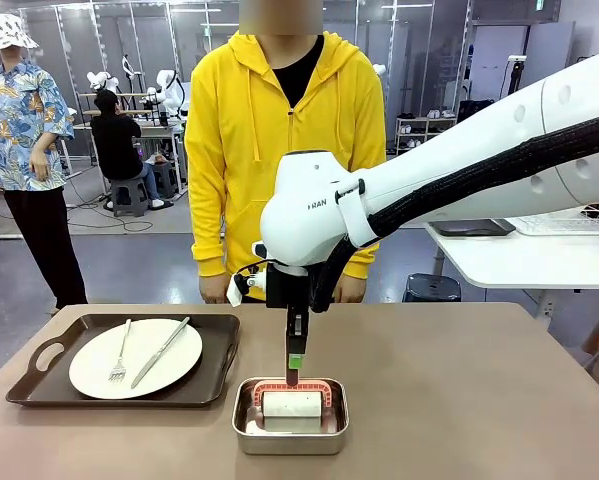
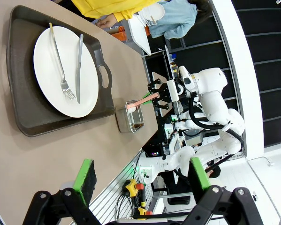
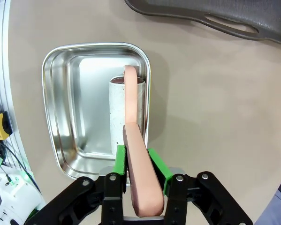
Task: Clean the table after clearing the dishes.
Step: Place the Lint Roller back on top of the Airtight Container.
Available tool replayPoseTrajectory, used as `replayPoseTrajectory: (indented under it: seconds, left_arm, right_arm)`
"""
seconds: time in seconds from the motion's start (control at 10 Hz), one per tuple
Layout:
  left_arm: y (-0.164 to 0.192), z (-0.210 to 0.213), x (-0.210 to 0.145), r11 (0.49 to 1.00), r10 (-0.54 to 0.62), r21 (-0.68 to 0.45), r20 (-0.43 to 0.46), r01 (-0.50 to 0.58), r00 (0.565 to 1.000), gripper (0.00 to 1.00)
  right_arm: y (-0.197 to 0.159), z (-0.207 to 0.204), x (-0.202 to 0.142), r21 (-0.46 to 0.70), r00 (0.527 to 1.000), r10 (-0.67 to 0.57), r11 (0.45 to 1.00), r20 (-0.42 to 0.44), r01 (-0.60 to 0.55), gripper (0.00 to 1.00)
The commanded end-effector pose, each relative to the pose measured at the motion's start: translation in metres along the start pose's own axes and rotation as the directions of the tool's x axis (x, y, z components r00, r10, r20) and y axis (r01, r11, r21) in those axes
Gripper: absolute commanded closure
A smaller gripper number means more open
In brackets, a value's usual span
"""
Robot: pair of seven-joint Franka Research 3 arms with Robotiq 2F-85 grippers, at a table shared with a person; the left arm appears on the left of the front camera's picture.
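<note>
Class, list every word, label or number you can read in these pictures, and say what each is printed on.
"FRAN": on the white casing of the right arm, front view; the end of the word is hidden.
No readable print on the plate, tray, steel pan or roller.

Found the table (image 1: 459,400) matt and smooth. Saw polished, mirror-bright steel in the pan (image 3: 60,103). Noted grainy plastic on the tray (image 1: 214,365), a glossy white plate (image 1: 89,375), shiny metal fork (image 1: 122,352) and knife (image 1: 162,352). Saw papery white on the roller (image 3: 116,112), smooth salmon plastic on its handle (image 3: 140,187), matt green pads (image 3: 121,159) on the right hand (image 3: 140,161).
</note>
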State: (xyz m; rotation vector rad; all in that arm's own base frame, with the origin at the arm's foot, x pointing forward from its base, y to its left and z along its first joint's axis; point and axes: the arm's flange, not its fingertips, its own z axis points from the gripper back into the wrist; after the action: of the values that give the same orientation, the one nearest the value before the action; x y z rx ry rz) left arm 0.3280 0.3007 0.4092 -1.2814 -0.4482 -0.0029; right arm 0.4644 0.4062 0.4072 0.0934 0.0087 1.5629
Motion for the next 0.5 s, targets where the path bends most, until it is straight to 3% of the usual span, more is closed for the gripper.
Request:
replayPoseTrajectory:
  seconds: [0.0,0.1,0.4]
  left_arm:
    - [-0.001,0.002,-0.001,1.0,-0.007,-0.003,0.003,0.007,1.0,0.0]
    - [-0.001,0.002,-0.001,1.0,-0.007,-0.003,0.003,0.007,1.0,0.0]
    - [-0.001,0.002,-0.001,1.0,-0.007,-0.003,0.003,0.007,1.0,0.0]
  right_arm:
    - [0.002,-0.003,-0.004,-0.023,1.0,-0.018,1.0,-0.009,0.018,0.64]
    - [0.003,0.001,-0.006,-0.024,1.0,-0.019,1.0,0.002,0.019,0.55]
    - [0.006,0.022,-0.005,-0.05,0.998,-0.021,0.998,0.053,0.024,0.39]
